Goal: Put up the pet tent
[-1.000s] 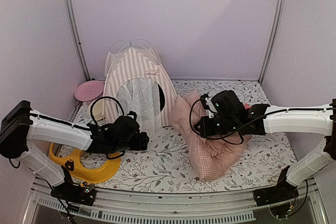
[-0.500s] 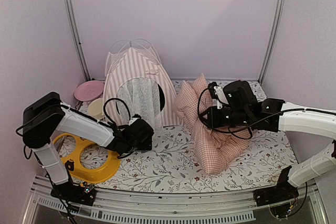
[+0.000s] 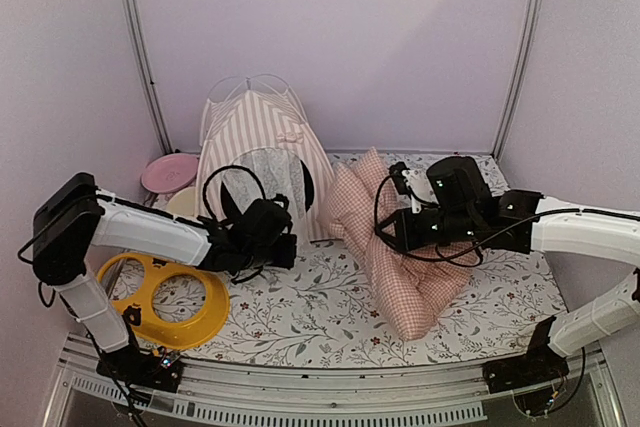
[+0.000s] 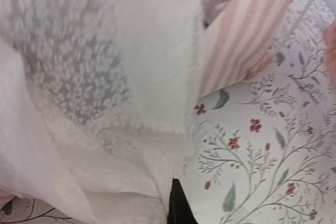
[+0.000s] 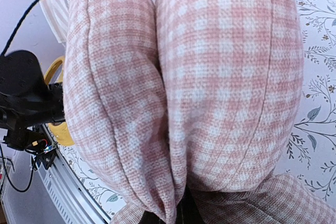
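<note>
Pet tent (image 3: pixel 262 137): stands upright at the back left of the floral surface (image 3: pixel 320 312), striped walls up, thin wire poles (image 3: pixel 250 82) arching over the peak. The sheer door curtain (image 3: pixel 262 175) hangs over the front, with the round door opening behind it, showing on both sides.

Left pincer (image 3: pixel 283 245): at the foot of the door curtain. The wrist view is filled with white mesh (image 4: pixel 105 129) bunching down toward one dark fingertip (image 4: pixel 178 208). Only that finger shows, but the pincer is shut, pinching cloth.

Right pincer (image 3: pixel 392 232): pinching the pink checked cushion (image 3: pixel 400 287), as I read it. The cushion is folded in two and partly raised just beside the tent's right wall. Its two lobes (image 5: pixel 210 77) converge where the fingers sit, though the fingers themselves are hidden.

Handling, my judgement: the tent is light, with limp fabric on springy wire. It will slide or tip under a small push, and the mesh will snag and stretch. I would take hold at a striped hem or seam near a pole, never the mesh alone. The cushion is soft and bulky, so it must stay folded to pass the doorway.

Also present: a yellow two-hole stand (image 3: pixel 165 302) near the left arm and a pink plate (image 3: pixel 168 172) behind it.
</note>
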Motion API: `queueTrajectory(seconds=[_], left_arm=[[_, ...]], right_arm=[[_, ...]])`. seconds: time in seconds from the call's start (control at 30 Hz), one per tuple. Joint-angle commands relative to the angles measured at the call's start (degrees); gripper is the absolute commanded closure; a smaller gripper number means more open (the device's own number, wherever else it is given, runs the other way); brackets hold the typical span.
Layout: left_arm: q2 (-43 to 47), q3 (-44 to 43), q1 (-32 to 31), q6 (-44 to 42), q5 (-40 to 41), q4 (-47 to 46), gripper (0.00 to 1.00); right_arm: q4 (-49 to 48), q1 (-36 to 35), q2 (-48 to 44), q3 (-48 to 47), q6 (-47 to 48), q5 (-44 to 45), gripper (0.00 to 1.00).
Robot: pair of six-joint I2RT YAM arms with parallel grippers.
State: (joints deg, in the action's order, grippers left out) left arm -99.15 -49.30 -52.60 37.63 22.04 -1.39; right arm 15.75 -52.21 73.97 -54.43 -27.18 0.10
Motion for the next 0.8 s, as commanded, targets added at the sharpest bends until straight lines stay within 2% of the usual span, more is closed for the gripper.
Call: queueTrajectory(seconds=[0.0, 0.23, 0.37, 0.6, 0.77], left_arm=[[10.3, -5.8, -2.7, -6.4, -4.8, 0.5, 1.00], [19.2, -15.5, -3.8, -11.1, -10.6, 1.2, 1.00], [17.7, -23.6, -4.6, -12.6, -15.0, 3.1, 1.00], [14.4, -31.4, -6.7, -11.6, -18.3, 1.5, 1.00], [12.6, -36.3, -7.6, -10.8, -17.2, 0.4, 1.00]], right_arm=[[-5.3, 1.4, -3.6, 2.4, 2.4, -8.4, 1.00], [-12.8, 3.2, -5.7, 7.2, 3.9, -25.9, 1.00], [-25.5, 3.1, -5.8, 9.6, 1.3, -34.9, 1.00], [-42.1, 1.9, 0.9, 9.4, -6.6, -30.3, 1.00], [-45.2, 1.7, 8.6, 7.3, -12.3, -24.9, 1.00]])
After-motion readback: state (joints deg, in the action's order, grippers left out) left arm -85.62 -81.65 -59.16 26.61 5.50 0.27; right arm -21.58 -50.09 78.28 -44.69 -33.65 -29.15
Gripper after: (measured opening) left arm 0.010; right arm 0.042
